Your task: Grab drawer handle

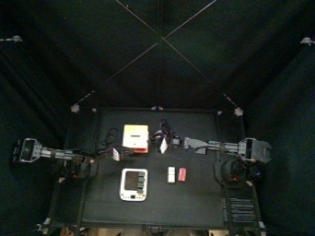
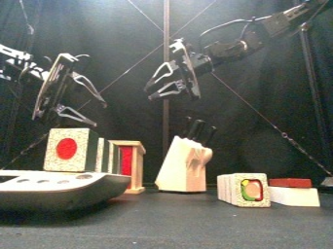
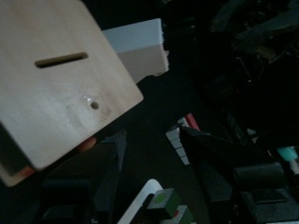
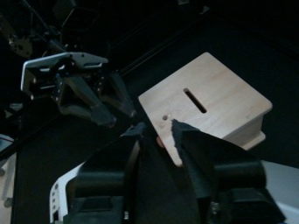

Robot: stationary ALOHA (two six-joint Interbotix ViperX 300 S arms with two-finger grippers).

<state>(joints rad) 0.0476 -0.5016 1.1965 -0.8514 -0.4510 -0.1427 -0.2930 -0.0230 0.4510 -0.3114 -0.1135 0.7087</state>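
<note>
The drawer is a small box with a tan top, standing left of the table's middle. In the front view its side shows a red panel in a wooden frame. Its wooden top with a slot fills the left wrist view and shows in the right wrist view. My right gripper is open, its jaws over the box's near corner, and it hangs high above the table in the front view. My left gripper is open and empty, raised above the drawer's left side. The handle cannot be made out.
A white knife block stands just right of the drawer. A flat white device lies at the front. Two small blocks lie to its right. Black curtains close in the table at the back, left and right.
</note>
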